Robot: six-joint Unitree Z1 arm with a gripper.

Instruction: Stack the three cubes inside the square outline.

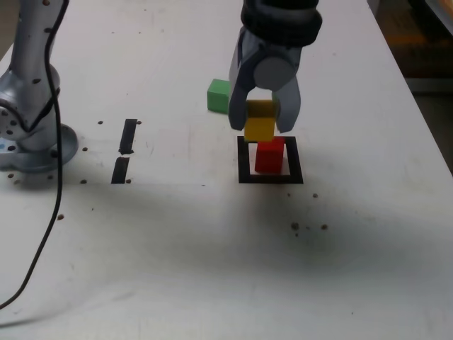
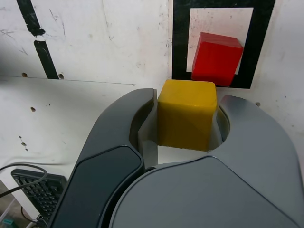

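Note:
My gripper point(image 1: 260, 122) is shut on the yellow cube point(image 1: 259, 127) and holds it in the air, just above the red cube point(image 1: 269, 155). That red cube sits inside the square outline point(image 1: 270, 177) of black tape on the white table. In the wrist view the yellow cube point(image 2: 186, 114) is clamped between the two grey jaws, with the red cube point(image 2: 217, 58) and the square outline point(image 2: 179, 42) beyond it. Behind the gripper, toward the exterior view's left, the green cube point(image 1: 218, 95) rests on the table.
The arm's base point(image 1: 32, 145) stands at the exterior view's left, with a black cable point(image 1: 49, 234) trailing toward the front. Two short black strips point(image 1: 124, 150) lie between the base and the outline. The table's right edge point(image 1: 425, 120) lies past the outline.

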